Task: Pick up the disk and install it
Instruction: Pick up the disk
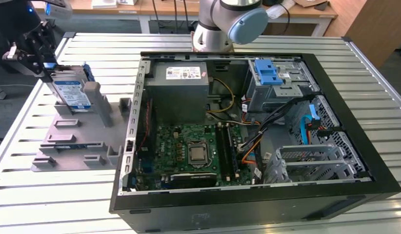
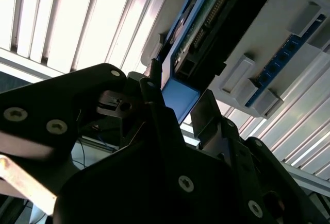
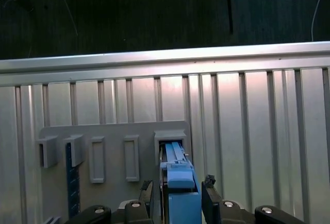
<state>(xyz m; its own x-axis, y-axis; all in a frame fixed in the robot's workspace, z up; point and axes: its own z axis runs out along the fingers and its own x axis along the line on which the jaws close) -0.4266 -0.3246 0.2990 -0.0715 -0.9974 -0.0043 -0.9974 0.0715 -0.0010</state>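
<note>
Gripper (image 3: pixel 178 185) straddles disk (image 1: pixel 71 92), stood upright in grey holder (image 1: pixel 64 141) beside computer case (image 1: pixel 252 214) so edge offers grasp; part open, not clenched.

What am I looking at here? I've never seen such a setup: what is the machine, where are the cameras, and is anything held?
This is one robot arm with a two-fingered gripper. The exterior view looks down on a slatted metal table from off the arm; both wrist views come from cameras riding near the gripper. On the table sit an open computer case and, at the exterior view's left, a grey holder. The disk, in its blue frame, stands upright in that holder. The fingers straddle the frame's end with small gaps showing, so the gripper looks open and holds nothing.
</note>
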